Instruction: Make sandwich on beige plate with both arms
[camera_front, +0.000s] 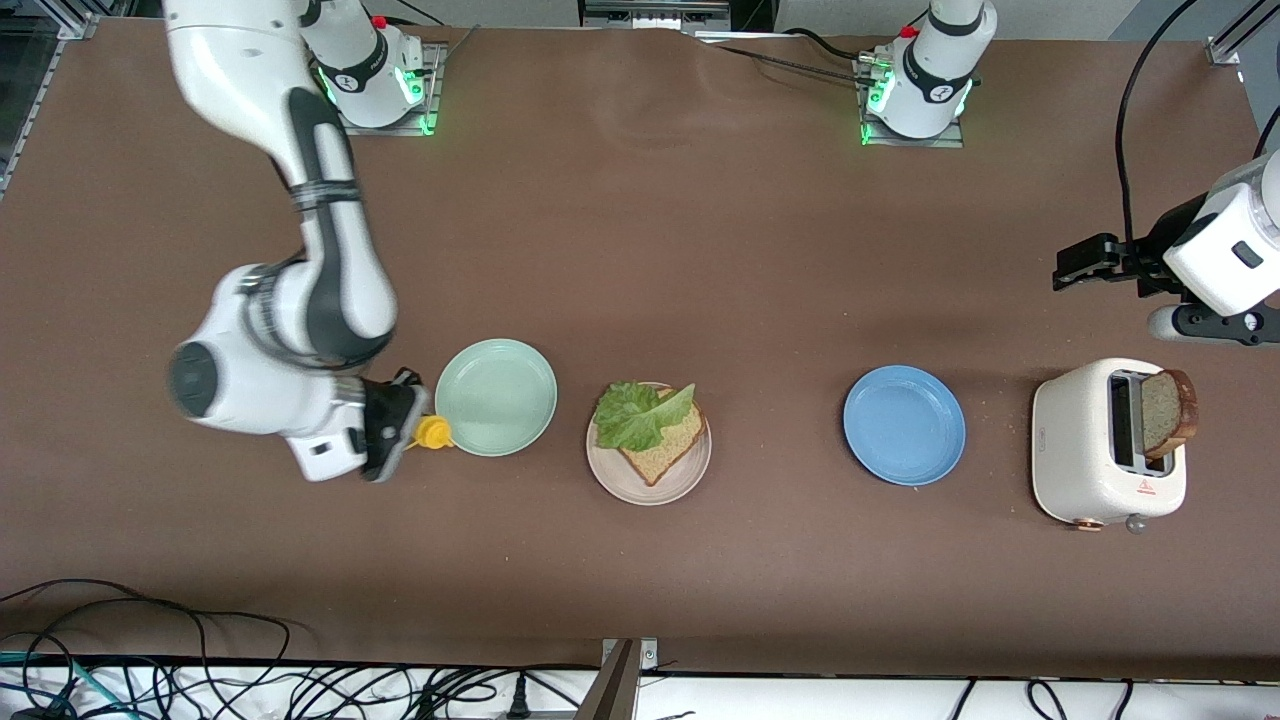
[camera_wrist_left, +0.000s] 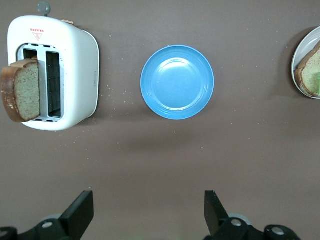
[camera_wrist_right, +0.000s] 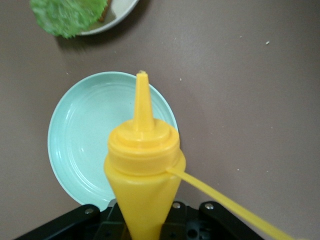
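I have the right gripper (camera_front: 400, 432) closed on a yellow squeeze bottle (camera_front: 433, 431), its fingers clamped on the body while the nozzle points out over the rim of the mint-green plate (camera_front: 496, 397); in the right wrist view the bottle (camera_wrist_right: 143, 172) fills the middle, with that plate (camera_wrist_right: 85, 140) under its tip. My landmark is the beige plate (camera_front: 690, 478), which sits mid-counter. On it lies one bread slice (camera_front: 665, 452) with a ruffled lettuce leaf (camera_front: 636, 415) covering the part of it toward the robots' bases; I see no top slice on it yet. The mint-green plate sits just beside the beige plate toward the right arm's end of the counter (camera_front: 640, 240). The blue plate (camera_front: 904, 424) sits well apart from the beige plate toward the left arm's end, and the white toaster (camera_front: 1075, 450) stands further that way, a bread slice (camera_front: 1165, 410) sticking up from one slot. The left gripper (camera_front: 1075, 268) waits above the counter near the toaster, fingers (camera_wrist_left: 80, 212) spread wide and holding nothing.
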